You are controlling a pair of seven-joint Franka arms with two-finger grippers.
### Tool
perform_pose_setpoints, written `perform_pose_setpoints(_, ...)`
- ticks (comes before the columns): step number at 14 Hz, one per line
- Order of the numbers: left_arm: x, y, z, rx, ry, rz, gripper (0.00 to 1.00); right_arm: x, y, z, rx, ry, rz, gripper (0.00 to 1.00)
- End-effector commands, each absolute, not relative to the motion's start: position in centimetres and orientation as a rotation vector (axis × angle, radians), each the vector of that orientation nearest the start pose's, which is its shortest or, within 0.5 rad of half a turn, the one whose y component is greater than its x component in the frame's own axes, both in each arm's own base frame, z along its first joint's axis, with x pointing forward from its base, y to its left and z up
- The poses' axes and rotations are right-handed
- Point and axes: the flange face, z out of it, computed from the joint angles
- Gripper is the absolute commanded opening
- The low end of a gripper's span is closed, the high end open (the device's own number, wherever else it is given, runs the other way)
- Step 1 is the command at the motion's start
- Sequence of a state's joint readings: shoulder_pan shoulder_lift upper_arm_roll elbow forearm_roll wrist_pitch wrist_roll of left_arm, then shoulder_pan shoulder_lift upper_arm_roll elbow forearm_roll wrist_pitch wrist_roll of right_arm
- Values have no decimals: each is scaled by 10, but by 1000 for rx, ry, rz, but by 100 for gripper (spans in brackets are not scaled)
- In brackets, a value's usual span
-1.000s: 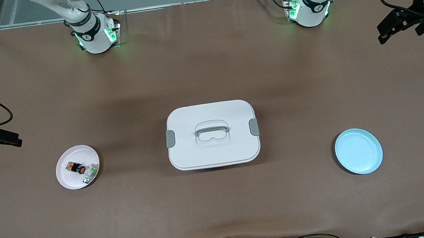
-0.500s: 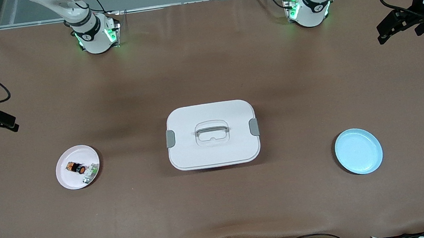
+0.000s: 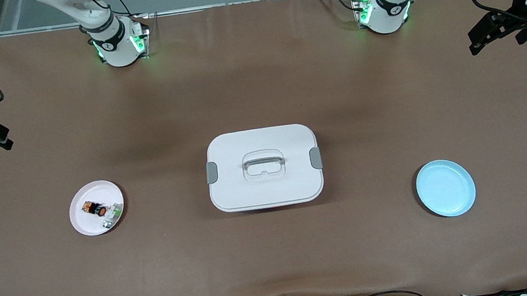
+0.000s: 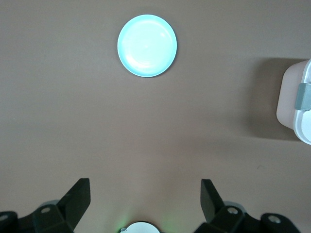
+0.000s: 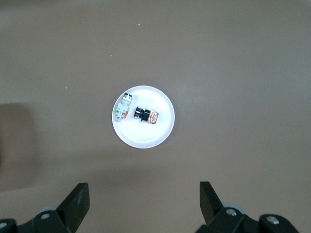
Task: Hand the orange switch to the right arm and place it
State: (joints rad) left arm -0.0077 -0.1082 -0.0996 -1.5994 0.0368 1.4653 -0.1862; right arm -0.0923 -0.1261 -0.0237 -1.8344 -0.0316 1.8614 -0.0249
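The orange switch [image 3: 94,208] lies on a pink plate [image 3: 82,223] toward the right arm's end of the table. It is black with an orange cap. It also shows in the right wrist view [image 5: 146,115], lying on the plate [image 5: 146,138]. My right gripper [image 3: 2,138] is open and empty, up in the air over the table's edge at the right arm's end, apart from the plate; its open jaws show in the right wrist view [image 5: 143,199]. My left gripper [image 3: 472,43] is open and empty over the left arm's end of the table [image 4: 146,199].
A small green-and-white part [image 3: 111,216] lies beside the switch on the pink plate. A white lidded box [image 3: 266,187] with a handle stands mid-table. A light blue plate [image 3: 445,188] lies toward the left arm's end; it also shows in the left wrist view [image 4: 147,45].
My right gripper has drawn away from the pink plate toward the base edge of the table, still open. The left gripper and the switch have not moved.
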Motion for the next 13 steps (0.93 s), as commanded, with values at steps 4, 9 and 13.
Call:
perform_pose_setpoints(4, 503, -56, 666, -3106, -86, 32, 100, 549, -68, 607, -3165, 88, -278, 100)
perform_pose_setpoints(9, 501, -61, 671, -3104, -72, 72, 100, 571, -71, 621, -3167, 86, -97, 100)
perform_pose_setpoints(13, 503, -61, 675, -3106, -74, 82, 100, 576, -70, 616, -3164, 92, -23, 100)
